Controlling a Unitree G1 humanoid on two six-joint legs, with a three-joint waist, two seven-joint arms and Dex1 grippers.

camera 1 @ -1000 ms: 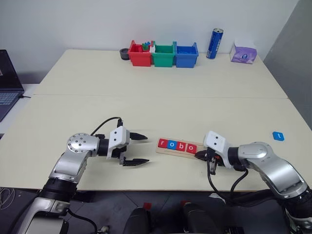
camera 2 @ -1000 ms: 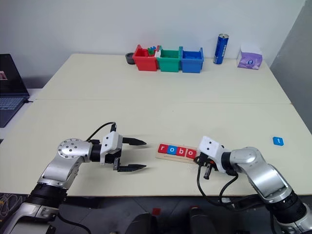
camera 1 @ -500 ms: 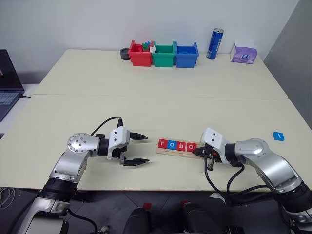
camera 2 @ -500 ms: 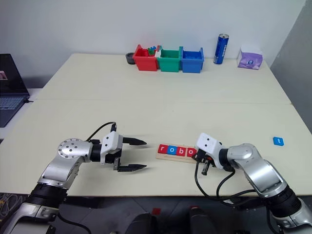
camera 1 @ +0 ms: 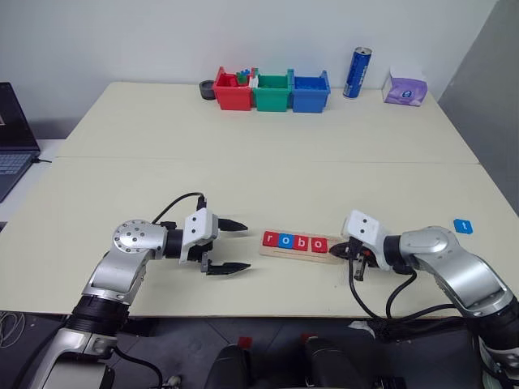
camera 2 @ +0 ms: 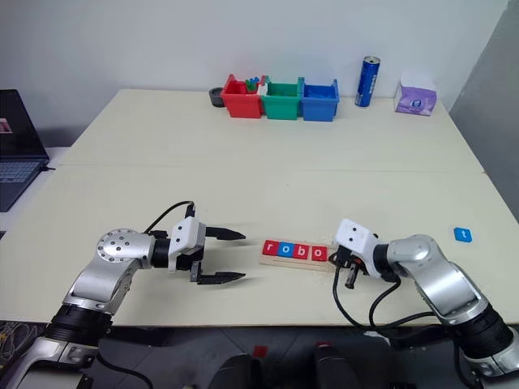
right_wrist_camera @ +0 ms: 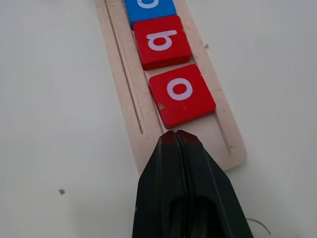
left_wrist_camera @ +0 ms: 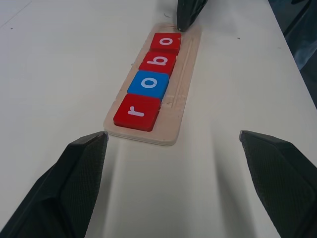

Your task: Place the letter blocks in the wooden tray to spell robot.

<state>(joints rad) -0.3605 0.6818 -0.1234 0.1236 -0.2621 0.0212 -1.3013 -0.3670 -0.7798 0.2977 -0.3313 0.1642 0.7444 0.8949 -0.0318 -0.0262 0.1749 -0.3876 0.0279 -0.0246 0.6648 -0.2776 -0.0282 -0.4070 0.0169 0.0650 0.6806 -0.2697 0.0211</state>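
Observation:
The wooden tray (camera 1: pixel 302 251) lies near the table's front edge between my two grippers. In its groove sit letter blocks in a row: red r (left_wrist_camera: pixel 137 112), blue o (left_wrist_camera: pixel 149 84), red b (left_wrist_camera: pixel 158 62) and red o (right_wrist_camera: pixel 182 94). The tray's right end is bare. A blue t block (camera 1: pixel 462 226) lies apart on the table, far to the right. My left gripper (camera 1: pixel 246 247) is open and empty, pointing at the tray's left end with a gap between. My right gripper (right_wrist_camera: pixel 177 134) is shut on nothing, its tip over the tray's right end just behind the last o.
Red (camera 1: pixel 233 91), green (camera 1: pixel 272 91) and blue (camera 1: pixel 310 91) bins stand in a row at the table's far edge, with a dark round object (camera 1: pixel 207 89) beside the red one. A blue can (camera 1: pixel 358 72) and a purple tissue pack (camera 1: pixel 405 87) are at the back right. A laptop (camera 1: pixel 12 142) is at the left.
My right gripper has shifted a little to the right, from against the last red o to the tray's bare end. The left arm and the blocks have stayed put.

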